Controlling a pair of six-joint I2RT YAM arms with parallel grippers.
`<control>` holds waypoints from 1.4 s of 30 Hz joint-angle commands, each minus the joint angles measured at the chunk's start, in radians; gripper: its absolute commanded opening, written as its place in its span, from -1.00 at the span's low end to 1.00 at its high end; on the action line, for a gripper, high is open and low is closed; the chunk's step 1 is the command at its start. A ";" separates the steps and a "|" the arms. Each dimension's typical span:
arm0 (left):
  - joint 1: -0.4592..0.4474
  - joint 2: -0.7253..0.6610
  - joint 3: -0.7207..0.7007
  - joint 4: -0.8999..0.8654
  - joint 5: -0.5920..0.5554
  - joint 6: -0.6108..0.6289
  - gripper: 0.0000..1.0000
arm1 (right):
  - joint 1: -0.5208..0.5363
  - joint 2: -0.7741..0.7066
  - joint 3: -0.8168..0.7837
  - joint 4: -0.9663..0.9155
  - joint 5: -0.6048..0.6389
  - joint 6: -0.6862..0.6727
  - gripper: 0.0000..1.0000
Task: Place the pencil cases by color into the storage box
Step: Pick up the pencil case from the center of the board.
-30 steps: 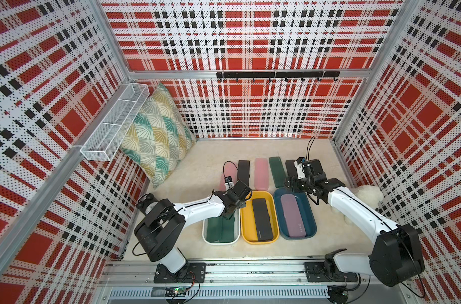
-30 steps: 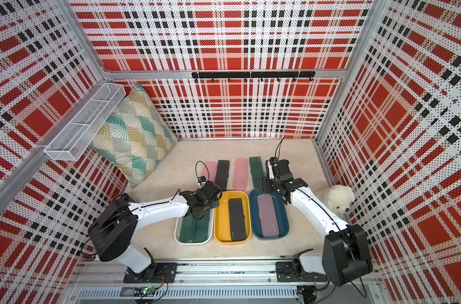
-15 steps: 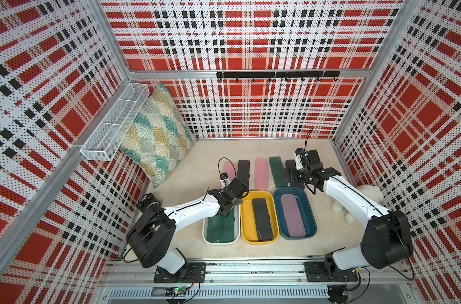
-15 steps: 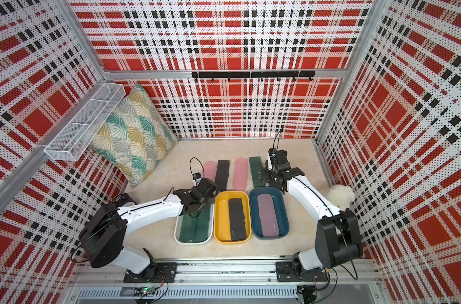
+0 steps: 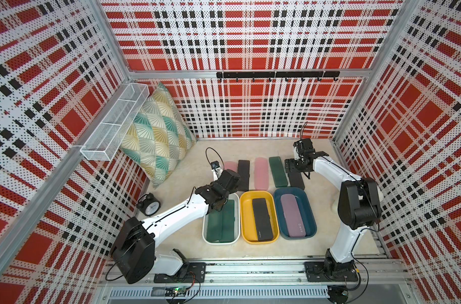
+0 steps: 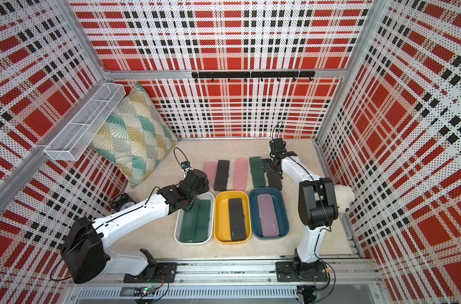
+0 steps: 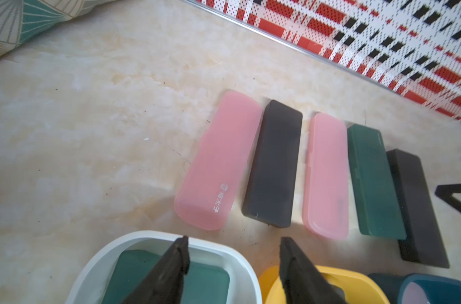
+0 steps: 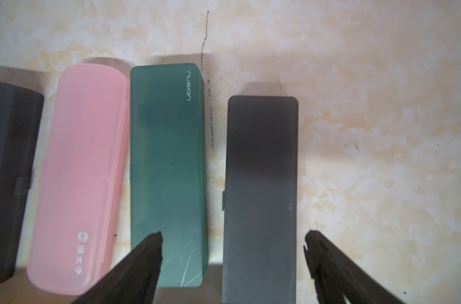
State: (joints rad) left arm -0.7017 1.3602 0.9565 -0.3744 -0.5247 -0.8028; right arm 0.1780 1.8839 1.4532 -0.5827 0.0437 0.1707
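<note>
Five pencil cases lie in a row on the table: pink [image 5: 230, 166], black [image 5: 243, 174], pink [image 5: 261, 173], dark green [image 5: 278, 171] and black [image 5: 295, 179]. The storage box is three tubs. The white tub [image 5: 204, 231] holds two green cases [image 5: 221, 223], the yellow tub [image 5: 243, 226] a black case [image 5: 261, 219], the blue tub [image 5: 312, 223] a purple case [image 5: 292, 215]. My left gripper [image 7: 233, 238] hangs open and empty over the white tub's far rim. My right gripper [image 8: 232, 234] is open astride the end black case [image 8: 261, 168], touching nothing.
A patterned pillow [image 5: 158, 134] leans at the back left under a wire basket [image 5: 113, 123]. A black alarm clock [image 5: 149, 205] stands left of the tubs. A white plush toy [image 6: 343, 194] sits behind the right arm. A hook rail [image 5: 276, 75] runs along the back wall.
My left gripper has gone from shut to open, and a green case now lies loose in the white tub. My right gripper has shifted back over the end black case.
</note>
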 commanded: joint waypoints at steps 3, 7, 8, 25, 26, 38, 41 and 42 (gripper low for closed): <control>0.034 -0.044 -0.023 0.065 -0.012 0.048 0.41 | -0.029 0.074 0.088 -0.046 0.016 -0.034 0.82; 0.046 -0.064 -0.037 0.100 -0.015 0.072 0.56 | -0.038 0.124 0.123 -0.055 0.013 -0.039 0.82; 0.047 -0.069 -0.044 0.110 -0.023 0.076 0.58 | -0.038 0.135 0.127 -0.057 0.013 -0.040 0.82; 0.102 -0.133 -0.091 0.173 -0.015 0.089 0.59 | -0.056 0.199 0.087 -0.024 -0.001 -0.028 0.77; 0.104 -0.134 -0.092 0.172 -0.015 0.090 0.59 | -0.057 0.204 0.087 -0.022 -0.006 -0.026 0.76; 0.120 -0.126 -0.094 0.179 -0.006 0.094 0.59 | -0.057 0.228 0.061 0.000 -0.018 -0.010 0.74; 0.123 -0.123 -0.095 0.181 -0.003 0.097 0.59 | -0.057 0.236 0.052 0.004 -0.011 -0.005 0.70; 0.125 -0.123 -0.097 0.183 -0.002 0.099 0.59 | -0.057 0.240 0.051 0.004 -0.007 -0.004 0.68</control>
State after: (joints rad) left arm -0.5873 1.2457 0.8738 -0.2169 -0.5308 -0.7235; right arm 0.1276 2.1002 1.5162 -0.5930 0.0299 0.1547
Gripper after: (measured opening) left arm 0.795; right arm 0.849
